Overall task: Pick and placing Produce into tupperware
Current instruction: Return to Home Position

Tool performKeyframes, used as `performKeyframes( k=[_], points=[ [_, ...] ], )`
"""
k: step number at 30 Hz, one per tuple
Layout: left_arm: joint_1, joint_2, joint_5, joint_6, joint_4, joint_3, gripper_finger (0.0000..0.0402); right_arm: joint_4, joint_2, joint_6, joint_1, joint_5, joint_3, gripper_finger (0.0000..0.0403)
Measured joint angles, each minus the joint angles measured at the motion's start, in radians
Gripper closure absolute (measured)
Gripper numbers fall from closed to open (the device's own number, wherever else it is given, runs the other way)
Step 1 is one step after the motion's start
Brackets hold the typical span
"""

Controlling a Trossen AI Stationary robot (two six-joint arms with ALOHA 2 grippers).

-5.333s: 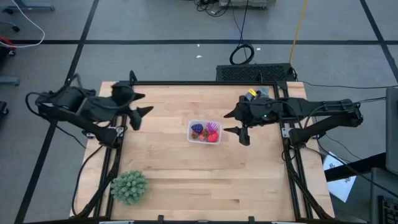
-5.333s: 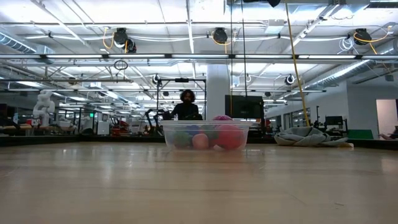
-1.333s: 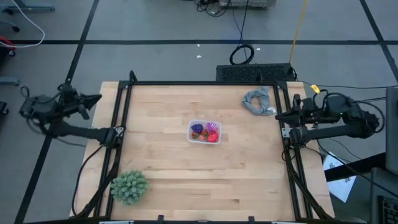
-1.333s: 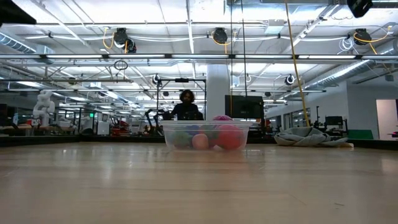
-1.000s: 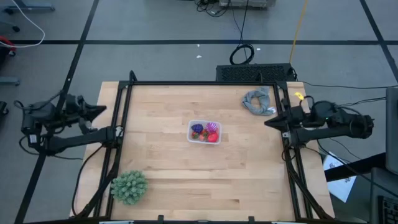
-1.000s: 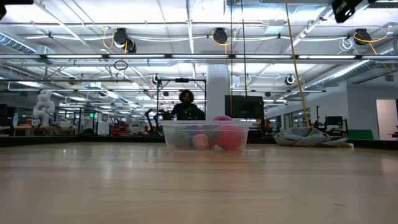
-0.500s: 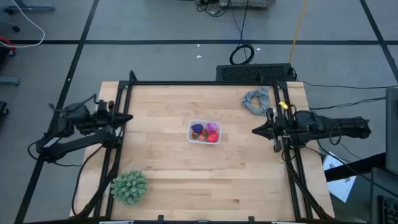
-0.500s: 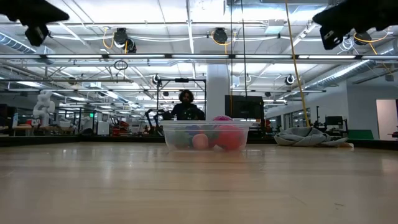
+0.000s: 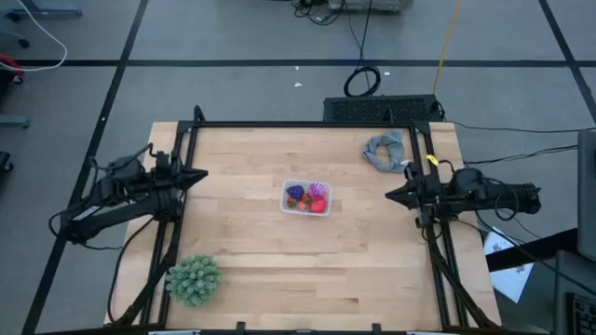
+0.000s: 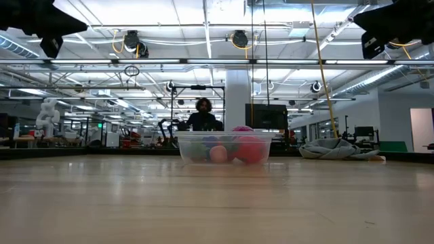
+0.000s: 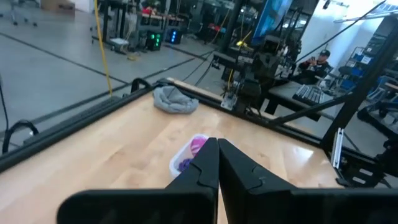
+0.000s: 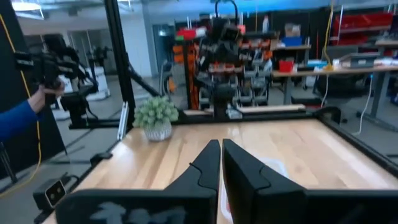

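Observation:
The clear tupperware stands at the table's middle, resting on its base, with the produce in it: a purple piece, a magenta one and a red one. It also shows in the low view and the left wrist view. My left gripper is shut and empty above the table's left edge, pointing at the tub. My right gripper is shut and empty above the right edge, also pointing at the tub. Both grippers hang high.
A large green spiky plant sits at the near left corner. A grey cloth lies at the far right. A black frame rims the table. A person sits beyond the far edge, and a blue sleeve shows past the left side.
Both arms have swung in from outside the table toward the tupperware and come down into the low view's upper corners. My left gripper has gone toward the table's right, reaching the left edge. My right gripper has gone toward the table's left, over the right edge. Both were open earlier and are now shut.

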Motion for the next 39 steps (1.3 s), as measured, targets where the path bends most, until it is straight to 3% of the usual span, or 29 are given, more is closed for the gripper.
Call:
performKeyframes(
  k=[9,16,23,26,33,39],
  points=[
    [-0.021,0.000,-0.004,0.026,0.039,-0.023,0.0399,-0.035,-0.028,0.003,0.000,0.001,-0.027,0.0394],
    [-0.067,0.000,0.017,0.071,0.187,-0.158,0.0393,0.022,-0.037,-0.008,0.000,0.003,-0.085,0.0394],
    [-0.135,-0.001,0.136,0.087,0.331,-0.284,0.0392,0.068,-0.037,0.020,0.000,-0.001,-0.184,0.0394],
    [-0.164,-0.001,0.162,0.092,0.340,-0.289,0.0392,0.086,-0.037,0.015,0.000,-0.054,-0.202,0.0394],
    [-0.241,-0.001,0.169,0.108,0.376,-0.341,0.0392,0.113,-0.038,-0.011,0.000,-0.099,-0.230,0.0394],
    [-0.284,0.006,0.101,0.106,0.601,-0.455,0.0392,0.146,-0.037,-0.050,0.000,-0.100,-0.257,0.0394]
  ],
)
